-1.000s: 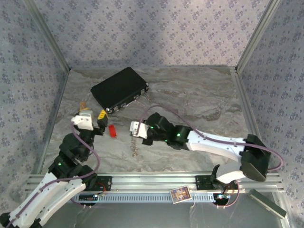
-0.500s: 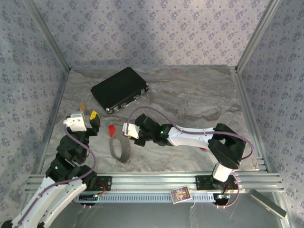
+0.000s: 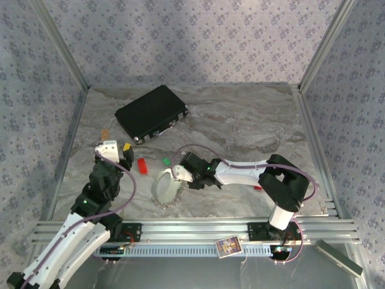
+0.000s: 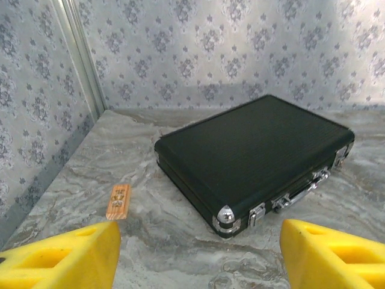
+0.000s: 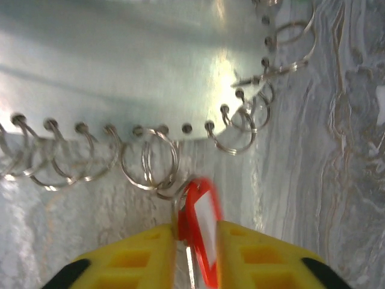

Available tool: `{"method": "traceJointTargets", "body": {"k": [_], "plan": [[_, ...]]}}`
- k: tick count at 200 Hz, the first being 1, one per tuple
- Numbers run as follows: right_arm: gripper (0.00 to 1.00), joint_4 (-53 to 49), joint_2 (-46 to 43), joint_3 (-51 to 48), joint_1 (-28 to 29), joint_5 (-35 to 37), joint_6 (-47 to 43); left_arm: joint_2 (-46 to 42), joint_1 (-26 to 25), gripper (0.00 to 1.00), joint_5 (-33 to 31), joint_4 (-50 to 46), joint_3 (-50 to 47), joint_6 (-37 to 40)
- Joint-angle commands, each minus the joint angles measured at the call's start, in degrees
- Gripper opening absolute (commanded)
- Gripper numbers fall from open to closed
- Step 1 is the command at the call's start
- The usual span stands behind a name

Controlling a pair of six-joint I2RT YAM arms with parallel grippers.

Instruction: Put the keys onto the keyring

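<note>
The keyring [image 3: 164, 188], a shiny metal band hung with split rings, lies at the table's front middle. My right gripper [image 3: 180, 174] is at its right side. In the right wrist view the keyring [image 5: 150, 72] spans the top, and a red key [image 5: 202, 226] hangs from one of its split rings. The key sits blurred and turned between my right gripper's [image 5: 197, 253] slightly parted yellow fingers. Another red key [image 3: 142, 165] and a green key [image 3: 166, 162] lie on the table. My left gripper [image 3: 124, 150] is open beside them, and in its wrist view the left gripper [image 4: 198, 259] holds nothing.
A flat black case [image 3: 151, 112] lies at the back left, large in the left wrist view as the black case [image 4: 258, 156]. A small wooden block [image 4: 118, 201] rests near the left wall. Metal frame rails border the table's front and sides.
The right gripper has carried the keyring down onto the table, then eased its jaws apart round the red key. The green key has come into sight. The left arm shifted slightly.
</note>
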Motion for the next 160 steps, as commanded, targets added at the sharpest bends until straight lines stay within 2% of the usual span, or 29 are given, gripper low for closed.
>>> {"method": "traceJointTargets", "body": {"k": [1,15,33,56,64,80,96,128,160], "plan": [[0.31,-2.32,-2.66,-2.1,-1.16,0.62,-0.74,1.25,1.04,0.7,1.77,3.56,-0.77,-0.84],[0.35,-3.17,-6.41,-3.48,-2.93,-1.77,-0.2,2.19,1.61,0.72,2.11,3.89,-1.03,-0.77],[0.37,-3.92,-13.72,-6.03,-5.99,-7.75,0.81,3.57,2.97,0.81,2.85,4.78,-1.63,-0.73],[0.42,4.53,-26.1,-13.86,-12.51,-15.56,8.67,6.04,6.0,0.89,3.91,7.0,-2.81,-1.25],[0.46,8.89,-30.43,-17.02,-14.98,-16.46,12.03,6.89,7.3,0.95,4.62,8.38,-3.27,-1.34],[0.57,15.85,-36.93,-21.84,-19.59,-12.8,16.78,9.13,10.19,0.97,6.55,10.91,-3.9,-1.29],[0.62,17.65,-41.31,-24.43,-24.95,-6.96,18.9,11.99,13.06,0.97,7.61,13.38,-3.94,-1.29],[0.63,22.0,-42.47,-26.86,-38.69,-1.03,22.51,18.0,17.28,0.97,8.88,22.54,-5.98,-1.12],[0.63,43.02,-38.34,-35.14,-49.63,0.92,24.34,27.14,20.69,0.97,8.96,32.13,-7.25,1.01]]}}
